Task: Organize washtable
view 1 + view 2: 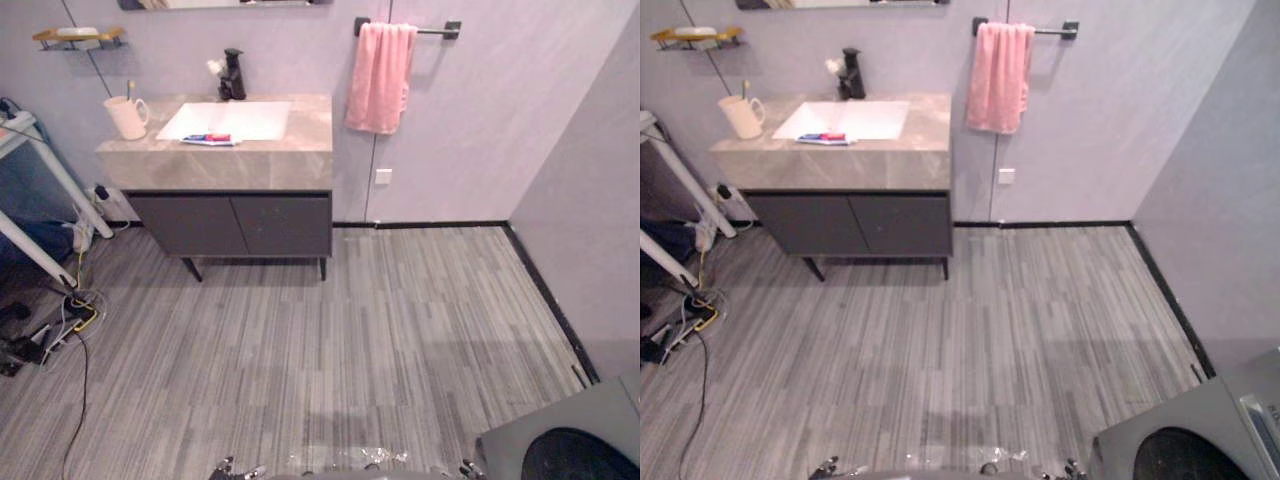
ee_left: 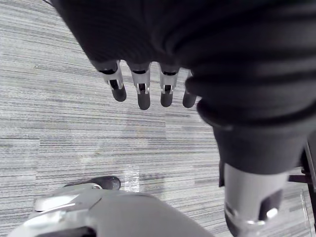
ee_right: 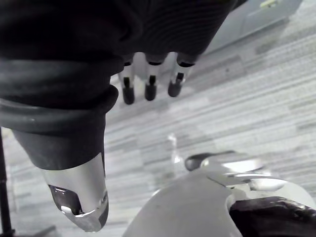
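Plank floor (image 1: 400, 340) stretches to the washtable (image 1: 230, 165) at the far wall, with a grey appliance (image 1: 560, 440) near right. A pink towel (image 1: 380, 75) hangs right of the washtable. On top are the sink (image 1: 240, 118), a cup (image 1: 125, 117) at left, and a tube (image 1: 210, 139) on the sink's front edge. Left hand (image 2: 142, 89) and right hand (image 3: 150, 84) hang over the floor, fingers slack, empty.

Grey washtable top (image 1: 300, 150), white basin (image 1: 245, 118) sunk in it, black tap (image 1: 232, 75) behind, cream mug (image 1: 125, 118) at left end, red-and-blue tube (image 1: 210, 139), possibly toothpaste, on basin's front rim
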Robot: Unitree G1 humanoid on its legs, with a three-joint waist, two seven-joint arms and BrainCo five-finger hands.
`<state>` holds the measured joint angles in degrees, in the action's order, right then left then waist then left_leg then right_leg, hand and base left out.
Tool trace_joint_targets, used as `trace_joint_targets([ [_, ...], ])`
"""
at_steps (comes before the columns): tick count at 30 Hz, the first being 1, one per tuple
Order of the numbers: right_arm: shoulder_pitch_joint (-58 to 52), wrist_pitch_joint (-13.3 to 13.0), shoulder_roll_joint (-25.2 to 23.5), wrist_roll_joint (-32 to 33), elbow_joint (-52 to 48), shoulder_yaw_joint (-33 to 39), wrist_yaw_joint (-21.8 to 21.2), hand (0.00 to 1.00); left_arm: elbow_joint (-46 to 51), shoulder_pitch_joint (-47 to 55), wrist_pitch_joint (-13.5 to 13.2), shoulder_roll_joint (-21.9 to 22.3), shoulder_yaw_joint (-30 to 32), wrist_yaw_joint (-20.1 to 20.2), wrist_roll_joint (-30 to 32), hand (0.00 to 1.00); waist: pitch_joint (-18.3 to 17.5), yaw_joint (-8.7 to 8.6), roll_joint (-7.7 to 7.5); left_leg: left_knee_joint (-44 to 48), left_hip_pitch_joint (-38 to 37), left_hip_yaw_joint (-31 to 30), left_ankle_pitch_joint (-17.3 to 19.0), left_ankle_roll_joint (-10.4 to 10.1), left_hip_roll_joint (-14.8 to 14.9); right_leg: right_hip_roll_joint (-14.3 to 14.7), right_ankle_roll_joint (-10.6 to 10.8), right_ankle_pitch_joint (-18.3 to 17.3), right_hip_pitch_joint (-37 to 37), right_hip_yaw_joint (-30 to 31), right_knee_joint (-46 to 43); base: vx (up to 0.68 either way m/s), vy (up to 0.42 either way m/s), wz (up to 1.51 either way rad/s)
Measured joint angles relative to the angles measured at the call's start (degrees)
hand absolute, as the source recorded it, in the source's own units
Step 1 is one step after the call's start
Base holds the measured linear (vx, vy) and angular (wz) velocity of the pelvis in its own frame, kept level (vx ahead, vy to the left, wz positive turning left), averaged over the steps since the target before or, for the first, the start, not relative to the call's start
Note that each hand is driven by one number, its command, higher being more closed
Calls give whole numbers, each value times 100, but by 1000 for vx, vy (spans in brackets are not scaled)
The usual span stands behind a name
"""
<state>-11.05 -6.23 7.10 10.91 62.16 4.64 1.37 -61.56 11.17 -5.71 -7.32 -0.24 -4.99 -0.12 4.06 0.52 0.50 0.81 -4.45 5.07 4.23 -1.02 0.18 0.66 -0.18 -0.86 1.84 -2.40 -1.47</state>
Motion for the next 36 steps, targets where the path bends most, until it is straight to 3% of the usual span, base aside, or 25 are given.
trace_joint_targets([
  [19, 223, -7, -3, -63, 195, 31, 0, 0, -142, -125, -46, 8, 38, 19, 121, 0, 225, -4, 2, -390, -509, 303, -68, 44, 12, 51, 49, 178, 485, 150, 635, 27, -5, -7],
  [22, 269, -4, 10, -49, 162, 35, -2, 0, -141, -216, -46, 8, 25, 20, 81, 0, 330, 0, -19, -384, -454, 522, -44, 16, 62, 107, 43, 208, 340, 319, 596, -60, -22, -32],
  [23, 297, -1, 3, -41, 161, 36, -1, 0, -141, -244, -47, -9, 16, 19, 68, 0, 349, 9, 51, -347, -363, 644, -30, -2, 104, 132, 1, 175, 158, 362, 486, -50, -23, -44],
  [27, 365, -3, -58, -7, 145, 166, 0, 0, -142, -375, -42, -69, -32, 17, 50, 0, 475, -48, -43, -135, -119, 790, 82, -118, 226, 105, -44, 143, -99, -55, 320, -6, -66, -33],
  [29, 343, -5, -82, 1, 20, 220, -2, 0, -143, -402, -41, -79, -29, 18, 49, 0, 523, -220, -14, 498, 52, 774, 431, -331, 398, 124, -160, -110, -98, -241, 35, 89, -81, 16],
  [30, 312, -8, -87, 3, -37, 230, -1, 0, -142, -400, -41, -78, -26, 21, 49, 0, 532, -227, -4, 805, 128, 789, 542, -466, 470, 133, -197, -204, -96, -263, -49, 77, -95, 16],
  [31, 291, -25, -132, 27, -69, 275, 5, 0, -117, -420, -43, -109, 11, 39, 49, 0, 578, -225, -58, 1709, 411, 816, 596, -507, 570, 108, -247, -360, 7, -270, -193, 91, -129, 2],
  [33, 251, -23, -124, 48, -75, 365, 13, 0, 36, -438, -50, -60, 125, 62, 36, 0, 654, -133, -49, 3358, 973, 870, 564, -514, 850, 138, -356, -585, 128, -136, -481, 108, -125, -20],
  [34, 290, -17, -70, 73, -82, 372, 45, 0, 59, -442, -100, 20, 232, 68, 3, 0, 688, -92, 45, 4166, 1351, 808, 632, -473, 984, 199, -449, -753, 212, -23, -676, 202, -31, -42],
  [36, 351, -11, -50, 126, -62, 383, 123, 0, 132, -406, -115, 58, 278, 65, -60, 0, 723, -83, 73, 4208, 1683, 654, 825, -226, 823, 158, -509, -900, 287, 242, -793, 200, 25, -52],
])
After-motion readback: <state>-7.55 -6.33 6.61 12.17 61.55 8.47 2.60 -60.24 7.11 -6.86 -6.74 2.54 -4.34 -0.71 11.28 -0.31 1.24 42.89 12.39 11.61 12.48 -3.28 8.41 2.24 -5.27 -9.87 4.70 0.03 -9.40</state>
